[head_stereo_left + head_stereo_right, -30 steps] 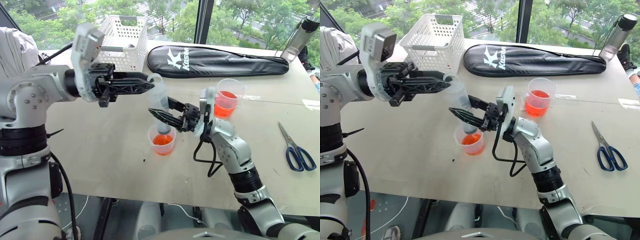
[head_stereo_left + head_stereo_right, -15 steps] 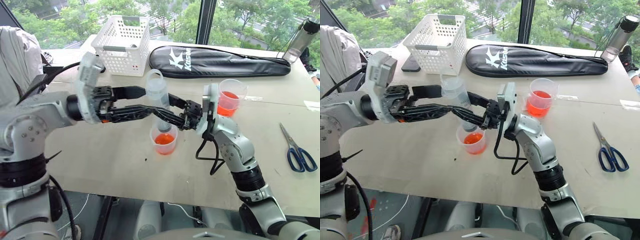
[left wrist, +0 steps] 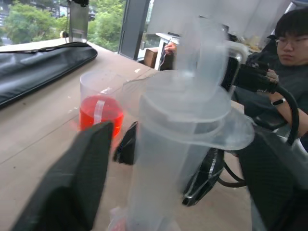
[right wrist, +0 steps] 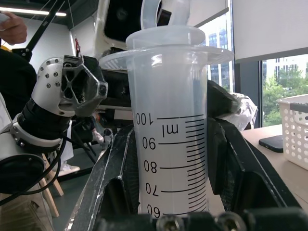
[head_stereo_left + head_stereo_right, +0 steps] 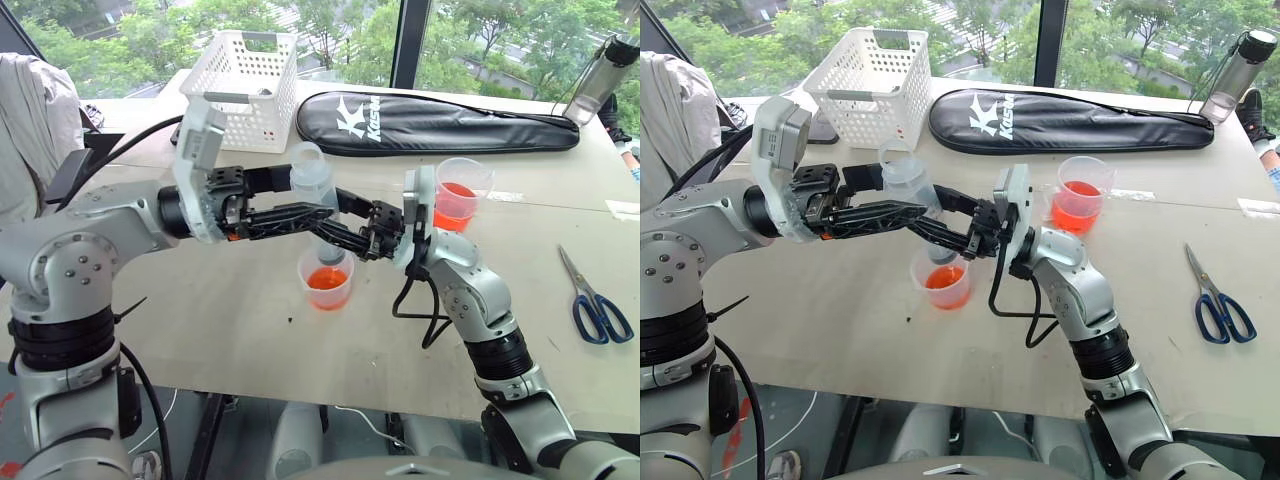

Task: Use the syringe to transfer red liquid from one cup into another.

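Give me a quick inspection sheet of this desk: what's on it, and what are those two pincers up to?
Surface: pale table, small dark speck near the short cup.
Job's things: syringe upright over the short cup, which holds red liquid; taller cup also holds red liquid.
Clutter: white basket, black racket bag, scissors, bottle.
Pincers: right pincer shut on the syringe barrel; left pincer open at its upper part.
Cables: black cable looped at the right forearm.
Surroundings: windows, trees; a seated person in the left wrist view.

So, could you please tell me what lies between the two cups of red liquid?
In the left eye view, the right gripper holding the syringe.
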Robot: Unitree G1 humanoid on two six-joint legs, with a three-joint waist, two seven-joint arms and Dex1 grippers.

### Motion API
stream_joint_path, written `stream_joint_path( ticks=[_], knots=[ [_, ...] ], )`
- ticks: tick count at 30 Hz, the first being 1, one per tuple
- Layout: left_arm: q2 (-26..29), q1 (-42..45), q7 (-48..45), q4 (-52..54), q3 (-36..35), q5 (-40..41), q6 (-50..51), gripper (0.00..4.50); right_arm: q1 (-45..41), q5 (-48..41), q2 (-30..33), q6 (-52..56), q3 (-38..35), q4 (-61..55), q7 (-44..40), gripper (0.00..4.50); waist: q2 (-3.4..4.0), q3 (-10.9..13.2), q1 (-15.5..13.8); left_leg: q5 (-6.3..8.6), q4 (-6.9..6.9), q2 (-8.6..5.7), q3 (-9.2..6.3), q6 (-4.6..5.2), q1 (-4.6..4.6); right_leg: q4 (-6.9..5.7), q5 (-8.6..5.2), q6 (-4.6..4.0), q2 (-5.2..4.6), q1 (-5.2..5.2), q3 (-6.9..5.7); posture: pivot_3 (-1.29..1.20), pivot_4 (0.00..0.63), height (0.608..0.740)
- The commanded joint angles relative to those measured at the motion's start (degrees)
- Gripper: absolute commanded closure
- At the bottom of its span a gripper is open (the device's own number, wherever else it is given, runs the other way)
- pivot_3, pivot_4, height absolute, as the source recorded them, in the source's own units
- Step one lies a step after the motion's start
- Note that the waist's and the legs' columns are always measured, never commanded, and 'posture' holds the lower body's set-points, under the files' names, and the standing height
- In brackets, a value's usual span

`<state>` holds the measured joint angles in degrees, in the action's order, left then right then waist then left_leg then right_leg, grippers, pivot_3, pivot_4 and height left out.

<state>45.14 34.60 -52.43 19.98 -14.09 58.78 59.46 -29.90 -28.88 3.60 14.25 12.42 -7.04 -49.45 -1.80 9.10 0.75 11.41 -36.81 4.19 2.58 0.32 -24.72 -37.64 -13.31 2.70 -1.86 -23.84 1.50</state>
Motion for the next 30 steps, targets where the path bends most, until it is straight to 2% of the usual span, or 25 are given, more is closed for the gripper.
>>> stream_joint_path(
  ticks=[1, 3, 8, 11, 12, 13, 14, 16, 17, 23, 30],
  knots=[
    [-0.1, 0.8, -0.7, 0.8, 0.4, 0.1, -2.3, 2.26, -1.4, 0.0, -0.3, -1.1, 0.3, -1.4, -0.6, 3.03, 0.0, 0.0, 0.0, 0.0, 0.0, 0.0, 0.01, 0.0, 0.0, 0.0, -0.01, -0.02, 0.0, 0.0, 0.0, 0.0, 0.15, 0.724],
    [0.1, 0.5, -1.0, 0.7, 0.7, -0.2, -3.0, 3.03, -1.4, 0.1, -0.2, -1.2, 0.4, -1.4, -0.4, 3.06, 0.0, 0.0, 0.0, 0.0, 0.0, 0.0, 0.0, 0.0, 0.0, 0.0, -0.01, -0.01, 0.0, 0.0, 0.0, 0.0, 0.15, 0.724],
    [0.2, -0.3, -1.4, 0.0, 0.6, -1.1, -4.7, 3.08, -1.7, 0.9, 0.4, 0.0, 0.6, -1.9, 1.2, 3.11, 0.0, 0.0, 0.0, 0.0, 0.01, 0.0, 0.0, 0.0, 0.0, 0.01, -0.01, -0.01, 0.0, -0.01, 0.0, 0.0, 0.15, 0.724],
    [0.2, -0.6, -1.6, -0.5, 0.3, -1.7, -5.6, 3.08, -2.7, -1.2, 1.7, 2.3, 0.3, -1.4, -0.7, 3.11, 0.0, 0.0, 0.0, 0.0, 0.01, 0.0, 0.01, 0.0, 0.0, 0.0, -0.01, -0.02, 0.0, -0.01, 0.0, 0.0, 0.15, 0.724],
    [0.1, -0.5, -1.4, -0.8, 0.1, -1.7, -5.7, 3.08, -2.9, -1.4, 2.0, 2.6, 0.2, -1.4, -0.9, 2.04, 0.0, 0.0, 0.0, 0.0, 0.01, 0.0, 0.01, 0.0, 0.0, 0.0, -0.01, -0.02, 0.0, -0.01, 0.0, 0.0, 0.15, 0.724],
    [0.1, -0.5, -1.3, -1.2, -0.1, -1.7, -5.9, 3.08, -3.1, -1.5, 2.2, 3.0, 0.1, -1.6, -0.9, 1.52, 0.0, 0.0, 0.0, 0.0, 0.01, 0.0, 0.01, 0.0, 0.0, 0.0, -0.01, -0.03, 0.0, -0.01, 0.01, 0.0, 0.15, 0.724],
    [0.1, -0.5, -1.2, -1.4, -0.3, -1.6, -6.0, 3.08, -3.3, -1.4, 2.3, 3.1, 0.0, -1.8, -0.8, 1.23, 0.0, 0.0, 0.0, 0.0, 0.01, 0.0, 0.01, 0.0, 0.0, 0.01, -0.02, -0.03, 0.0, -0.01, 0.0, 0.0, 0.15, 0.724],
    [0.1, -0.1, -0.6, -2.2, -1.0, -1.2, -5.8, 3.08, -3.6, -0.5, 2.6, 2.6, -0.1, -1.9, -0.2, 0.13, 0.0, 0.0, 0.0, 0.0, 0.01, 0.0, 0.0, 0.0, 0.0, 0.01, -0.02, -0.03, 0.0, -0.01, 0.0, 0.0, 0.15, 0.724],
    [0.3, 0.2, -0.2, -2.8, -1.5, -0.7, -5.4, 3.08, -3.6, 0.4, 3.0, 2.0, -0.1, -2.1, 0.2, 0.0, 0.0, 0.0, 0.0, 0.0, 0.01, 0.0, 0.01, 0.0, 0.0, 0.01, -0.02, -0.03, 0.0, -0.01, 0.0, 0.0, 0.15, 0.724],
    [2.9, 2.3, 2.1, -10.1, -6.9, 3.0, -1.7, 3.08, -3.1, 1.0, 6.0, 3.1, -2.4, -5.6, 2.2, 0.0, -0.02, 0.0, 0.0, 0.0, 0.02, 0.0, 0.01, 0.0, -0.02, 0.01, -0.01, -0.01, 0.0, -0.04, 0.0, 0.0, 0.15, 0.724],
    [7.4, 9.7, 8.9, -26.1, -13.6, 9.9, 10.2, 3.08, -0.4, -6.2, 14.3, 10.0, -9.0, -16.7, 3.3, 0.0, -0.08, 0.1, -0.1, 0.0, 0.02, 0.0, 0.0, 0.0, -0.04, 0.04, 0.01, 0.04, -0.03, -0.04, -0.03, 0.0, 0.15, 0.724]
  ],
)
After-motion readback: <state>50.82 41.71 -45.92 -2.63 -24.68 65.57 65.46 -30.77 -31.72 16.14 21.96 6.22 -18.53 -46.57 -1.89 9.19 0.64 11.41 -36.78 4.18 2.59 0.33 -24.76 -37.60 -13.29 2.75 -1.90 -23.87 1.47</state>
